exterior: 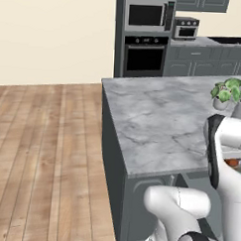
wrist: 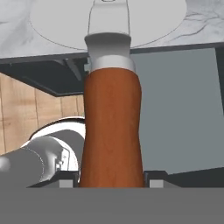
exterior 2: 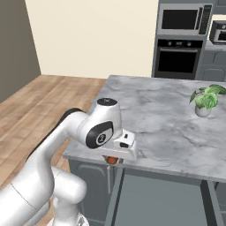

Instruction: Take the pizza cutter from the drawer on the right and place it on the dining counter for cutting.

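While my pincer (wrist: pixel 112 183) is closed on the cutter (wrist: pixel 112 131), the hand view looks straight up its handle: a thick, rounded grip of reddish-brown wood, slightly waisted in the middle and widest at the lower end. Above the wood sits a pale grey metal collar, then a flat fork that runs up over the middle of the wheel. That wheel is a broad, thin, light grey disc, and its top is cut off by the edge of the view. My two dark fingertips (wrist: pixel 66 184) press the lower end of the handle from either side, so the jaws stand partly apart, as wide as the wood.

From the right base view, my hand hangs at the near edge of the marble tabletop (exterior 2: pixel 167 114), with a bit of the brown handle showing just below it, above the open drawer (exterior 2: pixel 163 198). That drawer is a dark grey box with a flat grey floor, pulled out beneath the tabletop's edge. A small potted plant (exterior 2: pixel 205 100) stands on the marble, well apart from my hand. Behind, a microwave (exterior 2: pixel 183 18) sits over an oven (exterior 2: pixel 178 59) by the wall.
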